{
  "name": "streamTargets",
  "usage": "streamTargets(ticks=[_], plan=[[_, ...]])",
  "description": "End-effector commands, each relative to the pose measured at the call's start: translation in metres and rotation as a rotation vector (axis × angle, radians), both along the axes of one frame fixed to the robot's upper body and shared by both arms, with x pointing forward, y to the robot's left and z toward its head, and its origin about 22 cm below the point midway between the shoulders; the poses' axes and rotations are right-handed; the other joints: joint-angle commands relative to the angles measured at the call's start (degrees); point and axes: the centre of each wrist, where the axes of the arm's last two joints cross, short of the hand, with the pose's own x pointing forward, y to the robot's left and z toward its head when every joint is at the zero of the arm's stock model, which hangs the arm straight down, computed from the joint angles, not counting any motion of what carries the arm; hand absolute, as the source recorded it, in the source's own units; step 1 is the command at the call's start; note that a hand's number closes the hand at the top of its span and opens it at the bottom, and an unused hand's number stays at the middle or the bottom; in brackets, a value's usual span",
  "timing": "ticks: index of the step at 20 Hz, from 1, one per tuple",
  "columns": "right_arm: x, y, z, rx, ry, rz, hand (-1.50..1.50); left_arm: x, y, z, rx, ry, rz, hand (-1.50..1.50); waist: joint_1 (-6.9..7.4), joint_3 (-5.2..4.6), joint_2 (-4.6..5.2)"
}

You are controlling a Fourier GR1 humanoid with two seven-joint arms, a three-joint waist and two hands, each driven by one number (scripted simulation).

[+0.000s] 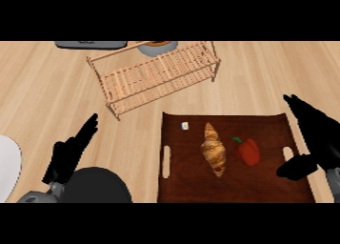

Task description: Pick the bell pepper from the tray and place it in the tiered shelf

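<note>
Head view: the red bell pepper lies on the dark brown tray in the lower right of the frame, in the tray's right half, just beside a croissant that lies lengthwise along the middle. A small white item sits near the tray's upper left corner. The right hand shows at the right edge of the frame, above the tray's right rim and handle slot; its fingers are stretched out straight toward the top of the frame with the thumb turned in toward the pepper, holding nothing, and it stands apart from the pepper. The left hand rests at the lower left, fingers straight and up, holding nothing, over the bare counter. The wooden tiered shelf stands in the upper middle, well apart from the tray, and no pepper shows on its slats.

Judged from this, nothing of the task is done yet: the pepper is not grasped. The reach, the grasp, the lift, the carry to the shelf and the release are all left.
</note>
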Motion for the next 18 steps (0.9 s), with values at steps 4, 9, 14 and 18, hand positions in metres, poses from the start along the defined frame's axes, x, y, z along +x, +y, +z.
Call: streamTargets(ticks=[4, 9, 14, 18], plan=[[0.020, 0.083, -0.026, -0.058, 0.121, -0.001, -1.50, 0.003, 0.006, -0.003, 0.003, 0.002, 0.009, 0.00, -0.82, 0.23, 0.05], [0.020, 0.112, -0.030, -0.078, 0.205, -0.072, -1.50, -0.011, 0.000, -0.007, 0.005, -0.001, 0.034, 0.00, -0.80, 0.21, -0.13], [0.021, 0.109, -0.044, -0.114, 0.238, -0.103, -1.50, -0.003, -0.010, -0.002, 0.010, 0.007, 0.036, 0.00, -1.37, 0.25, -0.18], [0.021, 0.128, -0.058, -0.145, 0.211, -0.134, -1.50, -0.014, -0.004, -0.007, 0.006, 0.006, 0.017, 0.00, -1.08, 0.23, -0.11]])
